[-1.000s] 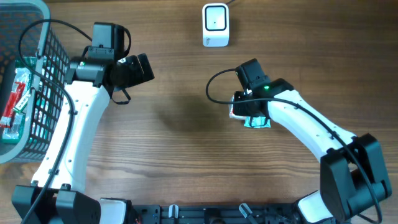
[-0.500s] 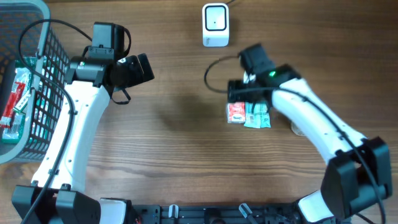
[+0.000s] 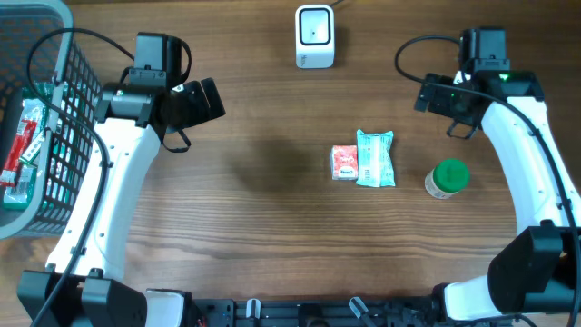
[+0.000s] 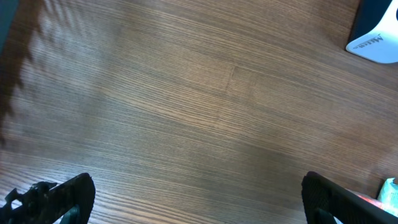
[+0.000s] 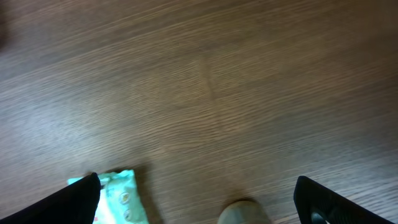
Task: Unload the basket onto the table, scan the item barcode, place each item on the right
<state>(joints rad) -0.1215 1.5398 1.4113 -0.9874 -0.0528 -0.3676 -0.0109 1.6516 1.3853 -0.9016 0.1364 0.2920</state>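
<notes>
We see the right gripper (image 5: 196, 200) pulled back to 2 o'clock on the table (image 3: 254, 236), jaws spread wide and empty, where a second ago it sat closed over the red packet near the centre. The teal packet now lies free, touching the red packet (image 3: 344, 163) at its 9 o'clock, with a green-lidded jar (image 3: 448, 178) at its 3 o'clock and the scanner (image 3: 315, 36) at the table's 12. The left gripper (image 3: 209, 100) has not moved, jaws wide, holding nothing

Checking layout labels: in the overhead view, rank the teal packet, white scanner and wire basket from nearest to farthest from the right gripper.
1. teal packet, mid-table, closest to the right gripper.
2. white scanner, far edge, centre.
3. wire basket, far left.
</notes>
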